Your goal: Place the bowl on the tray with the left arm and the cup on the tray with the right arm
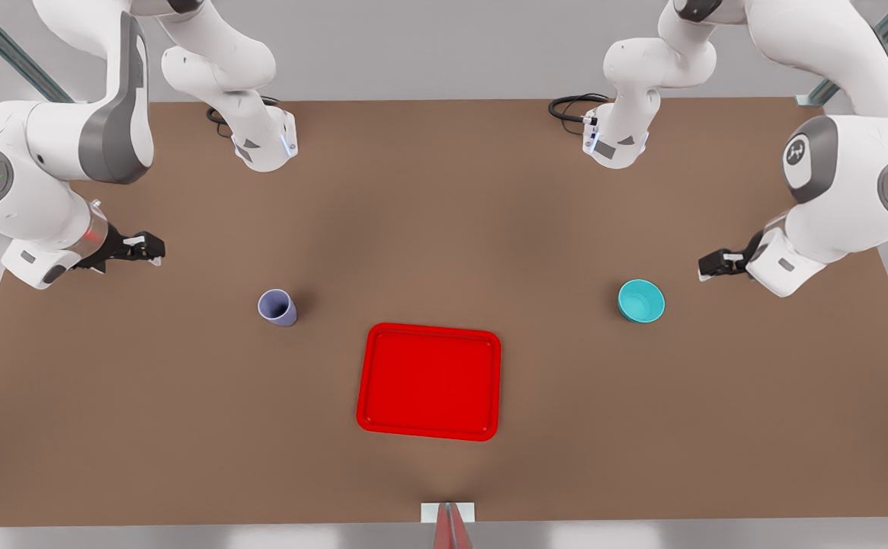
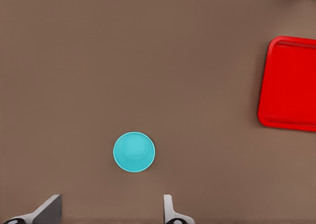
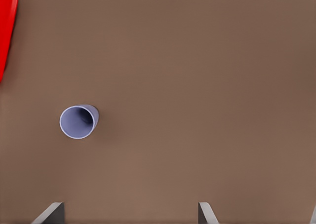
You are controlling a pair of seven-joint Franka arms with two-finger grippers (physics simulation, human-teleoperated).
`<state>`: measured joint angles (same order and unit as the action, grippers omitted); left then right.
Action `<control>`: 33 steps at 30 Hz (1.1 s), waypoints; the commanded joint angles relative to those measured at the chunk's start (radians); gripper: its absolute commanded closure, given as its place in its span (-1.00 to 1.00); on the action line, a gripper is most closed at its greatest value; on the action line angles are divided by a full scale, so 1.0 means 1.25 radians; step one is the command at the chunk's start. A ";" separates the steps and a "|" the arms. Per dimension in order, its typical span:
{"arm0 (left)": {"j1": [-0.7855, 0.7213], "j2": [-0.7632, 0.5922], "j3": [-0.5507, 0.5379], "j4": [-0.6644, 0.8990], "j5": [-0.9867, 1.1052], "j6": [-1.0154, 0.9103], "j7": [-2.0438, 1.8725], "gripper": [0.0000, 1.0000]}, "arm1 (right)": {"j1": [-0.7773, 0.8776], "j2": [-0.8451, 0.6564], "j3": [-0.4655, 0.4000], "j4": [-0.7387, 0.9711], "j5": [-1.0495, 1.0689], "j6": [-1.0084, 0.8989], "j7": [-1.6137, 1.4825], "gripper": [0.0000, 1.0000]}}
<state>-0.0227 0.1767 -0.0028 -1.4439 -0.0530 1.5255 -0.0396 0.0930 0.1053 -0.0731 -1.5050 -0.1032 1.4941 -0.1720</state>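
Observation:
The turquoise bowl [image 1: 641,300] stands upright on the brown table at the front view's right. My left gripper [image 1: 707,266] hovers open just beyond it toward the table's right edge; in the left wrist view the bowl [image 2: 134,152] lies ahead of the spread fingers [image 2: 51,207] of that gripper [image 2: 111,206]. The lavender cup [image 1: 277,307] stands at the front view's left, with my right gripper [image 1: 155,249] open and farther left. In the right wrist view the cup [image 3: 78,121] sits off to one side of the gripper [image 3: 129,211]. The red tray [image 1: 429,381] lies between bowl and cup, nearer the front edge.
Both arm bases [image 1: 261,137] stand at the table's back edge with black cables [image 1: 569,107] beside them. A small white bracket [image 1: 447,512] sits at the middle of the front edge. Bare brown tabletop surrounds the tray on all sides.

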 commanded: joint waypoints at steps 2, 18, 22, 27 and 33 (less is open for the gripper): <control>0.000 0.000 0.002 0.000 0.001 -0.024 -0.012 -1.00 | 0.003 -0.001 0.000 0.003 -0.001 0.002 -0.020 -1.00; -0.048 0.185 0.242 -0.559 -0.421 0.620 0.764 -1.00 | 0.148 0.079 0.000 -0.032 -0.008 0.029 0.092 -1.00; -0.081 0.200 0.242 -0.568 -0.477 0.623 0.764 -1.00 | 0.148 0.077 -0.002 -0.032 -0.022 0.029 0.092 -1.00; -0.101 0.213 0.242 -0.564 -0.488 0.625 0.764 -0.59 | 0.138 0.074 -0.002 -0.028 -0.030 0.029 0.093 -1.00; -0.101 0.221 0.242 -0.554 -0.488 0.624 0.755 0.52 | 0.138 0.077 -0.002 -0.027 -0.039 0.029 0.095 -1.00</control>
<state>-0.1488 0.4538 0.2990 -2.1390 -0.6568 2.2953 0.7013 0.2655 0.2024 -0.0751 -1.5393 -0.1486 1.5309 -0.0818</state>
